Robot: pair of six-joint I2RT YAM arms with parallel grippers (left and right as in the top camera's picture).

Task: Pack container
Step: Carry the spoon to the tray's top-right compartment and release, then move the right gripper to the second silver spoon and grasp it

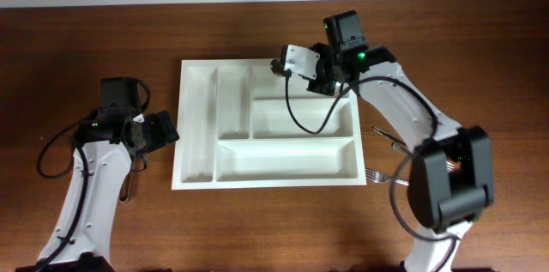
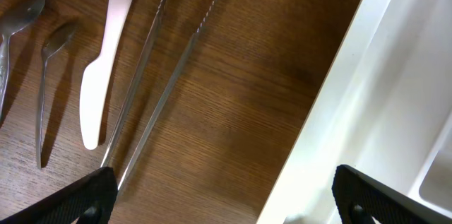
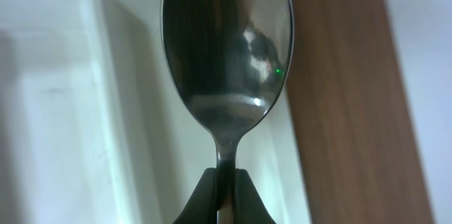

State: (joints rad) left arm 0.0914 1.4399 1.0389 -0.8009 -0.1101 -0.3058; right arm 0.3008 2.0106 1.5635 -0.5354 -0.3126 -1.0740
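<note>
Container (image 1: 184, 117): mid tabletop (image 1: 257, 229), between the two arms.
Held spoon (image 3: 226, 54): in the right gripper's (image 3: 224, 189) jaws, above the container's far rim.
Left gripper (image 1: 161, 130): just beside the container's left rim.
Tongs (image 2: 159, 83): on the tabletop, left of the container.
Knife (image 2: 102, 75): left of the tongs.
Two spoons (image 2: 49, 75): left of the knife.
Fork (image 1: 375, 174): on the tabletop, right of the container.

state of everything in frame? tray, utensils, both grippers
container: visible compartments all empty
spoon: pinched at the neck by the right fingers, over the container's far rim
right gripper: shut on spoon
left gripper: open, empty, beside the container's left rim
tongs: loose on the table, arms apart
white knife: loose on the table
two small spoons: loose on the table
fork: loose on the table, right of container
</note>
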